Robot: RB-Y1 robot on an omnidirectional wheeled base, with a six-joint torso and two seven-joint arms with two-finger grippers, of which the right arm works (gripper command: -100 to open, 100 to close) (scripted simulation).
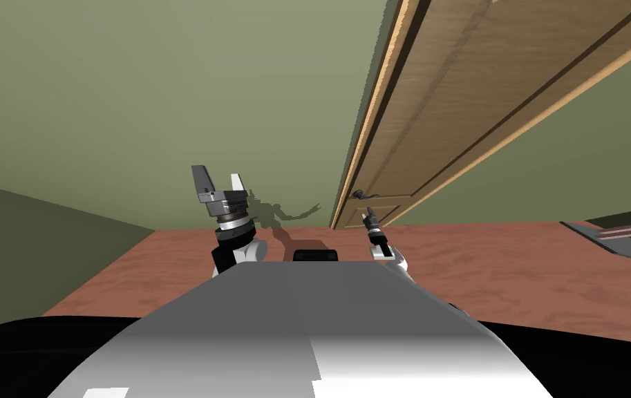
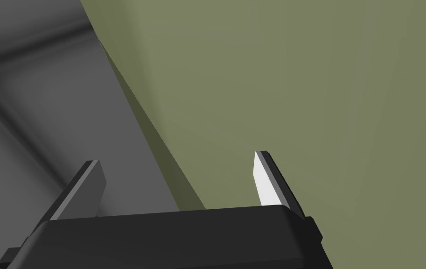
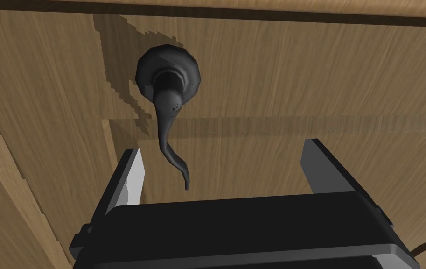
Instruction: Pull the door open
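Off to the left, the left end effector (image 1: 218, 178) is raised in front of a green wall (image 1: 134, 90), its two fingers spread wide with nothing between them. Further right stands the brown wooden door (image 1: 486, 83). Its dark lever handle (image 3: 165, 105) sits close to the edge nearest that wall (a round plate with a thin, curved lever running out from it). The right end effector (image 3: 223, 148) is held just in front of the handle and points at the door, fingers spread. The lever's curled tip shows in the gap between them, nearer one finger than the other, and touches neither. Beneath all this runs a reddish-brown floor (image 1: 514, 262).
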